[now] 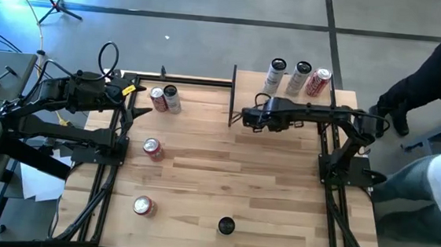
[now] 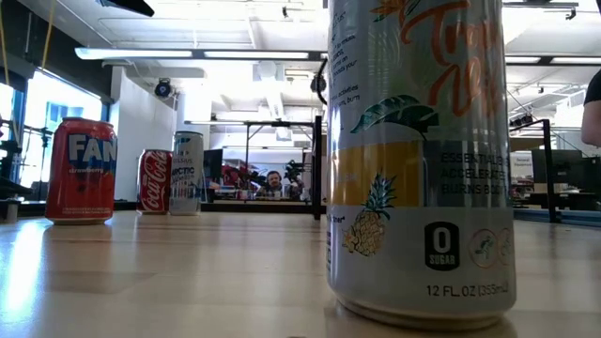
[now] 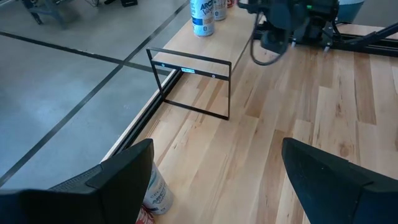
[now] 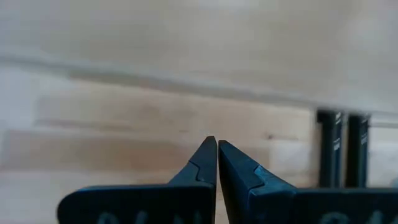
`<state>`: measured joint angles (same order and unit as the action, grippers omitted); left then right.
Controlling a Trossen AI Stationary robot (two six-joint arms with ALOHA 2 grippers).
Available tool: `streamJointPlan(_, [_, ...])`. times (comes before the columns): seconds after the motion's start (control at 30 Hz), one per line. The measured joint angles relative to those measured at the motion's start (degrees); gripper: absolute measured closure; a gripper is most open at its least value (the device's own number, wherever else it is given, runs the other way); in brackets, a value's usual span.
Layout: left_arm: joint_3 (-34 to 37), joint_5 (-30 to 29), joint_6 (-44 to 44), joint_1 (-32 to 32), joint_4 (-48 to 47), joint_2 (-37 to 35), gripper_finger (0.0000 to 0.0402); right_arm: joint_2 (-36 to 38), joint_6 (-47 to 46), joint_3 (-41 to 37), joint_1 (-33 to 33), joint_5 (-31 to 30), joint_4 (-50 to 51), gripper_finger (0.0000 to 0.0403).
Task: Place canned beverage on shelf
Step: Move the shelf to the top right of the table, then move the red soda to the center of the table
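Observation:
The shelf (image 1: 249, 82) is a small light-wood board on a thin black frame at the table's far right; three cans (image 1: 299, 78) stand on its far edge. Several more cans stand on the tabletop: two (image 1: 165, 98) at the far left, a red one (image 1: 153, 148), another red one (image 1: 144, 205) and a dark-topped one (image 1: 227, 226) near the front edge, which fills the low view (image 2: 420, 160). My right gripper (image 1: 245, 116) is shut and empty at the shelf's left end (image 4: 217, 146). My left gripper (image 1: 142, 99) stands open beside the two far-left cans (image 3: 217, 146).
The table's black frame rails run some way to the right of my right gripper. A person's dark trouser leg and shoe (image 1: 436, 188) show past the table's right edge. Bare wood lies in the table's middle (image 1: 232, 172).

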<state>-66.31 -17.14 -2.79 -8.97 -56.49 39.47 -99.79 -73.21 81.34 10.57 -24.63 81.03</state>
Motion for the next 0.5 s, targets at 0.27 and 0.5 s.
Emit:
streamJointPlan(0.27, [-0.01,0.02,0.00,0.02,0.00,0.02,0.0067,0.00,-13.67,0.00,-15.20,2.62,-0.22,0.0403])
streamJointPlan(0.5, [0.01,0.01,0.00,0.00,0.00,0.01,0.0067,0.00,-28.61,-0.02,-32.38,0.22,-3.16,0.0403])
